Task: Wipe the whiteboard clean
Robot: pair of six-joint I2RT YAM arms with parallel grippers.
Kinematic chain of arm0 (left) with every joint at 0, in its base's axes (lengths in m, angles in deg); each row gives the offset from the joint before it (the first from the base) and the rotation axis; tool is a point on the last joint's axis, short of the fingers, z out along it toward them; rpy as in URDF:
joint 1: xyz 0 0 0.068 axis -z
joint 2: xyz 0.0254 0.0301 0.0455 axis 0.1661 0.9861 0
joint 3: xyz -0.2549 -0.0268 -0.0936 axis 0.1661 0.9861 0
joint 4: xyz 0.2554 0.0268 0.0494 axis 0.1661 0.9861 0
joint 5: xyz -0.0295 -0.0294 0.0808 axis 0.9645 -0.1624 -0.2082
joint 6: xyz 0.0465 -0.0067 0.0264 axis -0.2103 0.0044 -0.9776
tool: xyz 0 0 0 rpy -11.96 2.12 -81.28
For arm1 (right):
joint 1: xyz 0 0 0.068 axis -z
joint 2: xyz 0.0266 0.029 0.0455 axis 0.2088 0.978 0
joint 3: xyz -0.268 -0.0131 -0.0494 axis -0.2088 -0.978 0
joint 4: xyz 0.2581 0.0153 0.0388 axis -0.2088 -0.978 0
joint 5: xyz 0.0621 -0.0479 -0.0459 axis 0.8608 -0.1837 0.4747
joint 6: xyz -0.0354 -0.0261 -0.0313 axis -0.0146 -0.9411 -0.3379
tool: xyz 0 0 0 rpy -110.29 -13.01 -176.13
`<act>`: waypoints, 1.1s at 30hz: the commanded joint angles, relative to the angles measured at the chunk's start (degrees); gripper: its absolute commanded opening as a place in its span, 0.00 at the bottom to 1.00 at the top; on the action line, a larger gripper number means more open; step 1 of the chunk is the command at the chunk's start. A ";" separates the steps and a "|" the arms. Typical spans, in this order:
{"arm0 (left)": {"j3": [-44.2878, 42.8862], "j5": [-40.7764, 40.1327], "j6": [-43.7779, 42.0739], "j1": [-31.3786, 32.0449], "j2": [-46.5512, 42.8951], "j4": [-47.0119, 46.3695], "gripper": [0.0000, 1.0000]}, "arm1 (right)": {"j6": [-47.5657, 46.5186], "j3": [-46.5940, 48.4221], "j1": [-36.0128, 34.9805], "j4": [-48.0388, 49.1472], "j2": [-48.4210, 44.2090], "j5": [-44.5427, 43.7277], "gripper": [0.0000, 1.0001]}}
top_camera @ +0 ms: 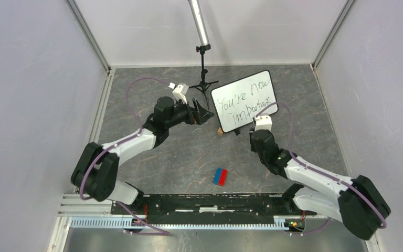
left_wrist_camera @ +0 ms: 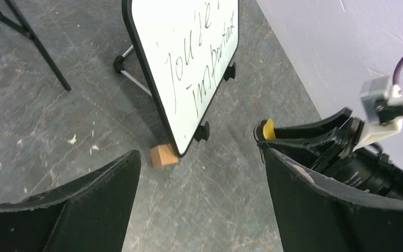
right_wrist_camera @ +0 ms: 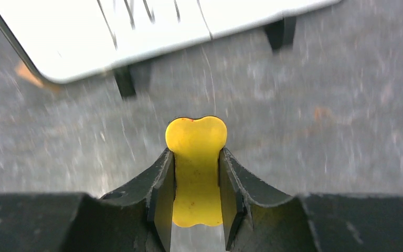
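Right hand (right_wrist_camera: 197,157) low before whiteboard (right_wrist_camera: 136,31), yellow piece (right_wrist_camera: 195,134) between its fingers

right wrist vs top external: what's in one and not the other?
Only right wrist: a yellow piece clamped in the right tool. Only top external: the left tool, open, a red-blue block and a tripod. Both: the whiteboard with its black writing, seen whole only from the top, and the grey table.
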 commanded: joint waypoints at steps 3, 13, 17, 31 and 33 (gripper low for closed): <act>-8.81 3.70 -2.51 -2.28 11.86 -16.46 0.88 | -19.56 9.03 8.62 33.59 12.23 15.00 0.10; -18.23 7.33 4.47 -5.85 27.00 -27.93 0.66 | -23.36 21.09 11.08 52.82 29.23 29.60 0.06; -20.16 8.69 2.48 -5.87 28.34 -25.57 0.62 | -26.12 21.64 11.08 55.09 32.89 32.26 0.07; -23.61 10.73 -0.29 -5.72 33.04 -22.25 0.56 | -27.34 25.94 11.09 48.45 37.19 32.20 0.46; -23.62 11.04 0.13 -5.50 33.60 -22.90 0.55 | -27.22 25.60 11.13 48.29 36.66 31.22 0.59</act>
